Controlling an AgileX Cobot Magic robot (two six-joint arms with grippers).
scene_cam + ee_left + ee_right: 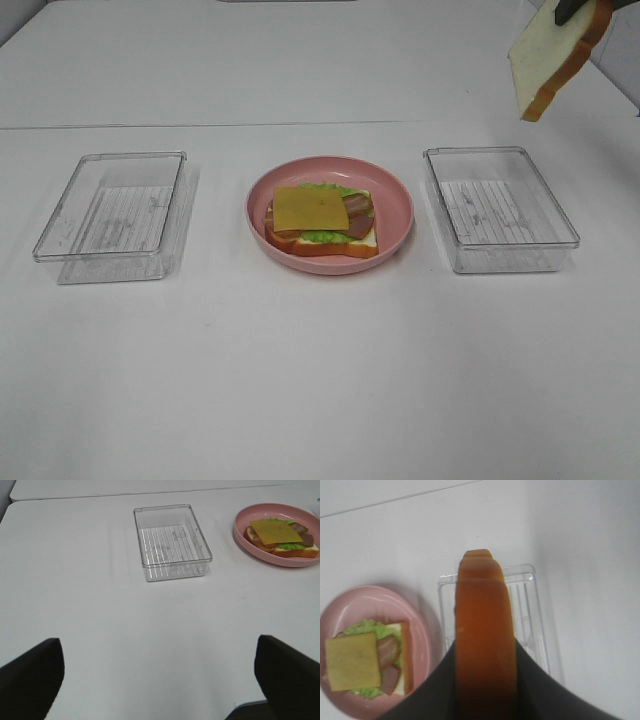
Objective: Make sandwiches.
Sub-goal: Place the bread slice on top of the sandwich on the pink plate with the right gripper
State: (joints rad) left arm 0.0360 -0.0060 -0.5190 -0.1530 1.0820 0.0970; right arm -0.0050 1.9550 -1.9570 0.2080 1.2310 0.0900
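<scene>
A plain white surface (320, 380) is filling almost every view, with a seam running across it toward the far side and a sliver of grey room edge showing at the far corners. At its middle a round pink plate (398, 196) is sitting, carrying the open sandwich (322, 222): a bread slice underneath, green lettuce and brown-red bacon strips peeking out, and a yellow cheese slice (310, 207) lying on top. A clear plastic tray (60, 235) is resting to the left of the plate and another clear tray (560, 225) to the right, the right one close beside it.

The high view is showing the second bread slice (548, 58) hanging in the air above and beyond the right tray, tilted with its white face toward the camera, while only a dark scrap of the arm is visible at the frame's top edge. The right wrist view is supplying what that view lacks: the right end effector (485, 670) is clenching this slice by its faces, the orange-brown crust edge pointing down over the right tray and the plate lying off to one side. The left wrist view is showing the left end effector (160, 680) with its dark fingers (287, 677) spread wide, grasping nothing, hovering over bare surface near the left tray.
</scene>
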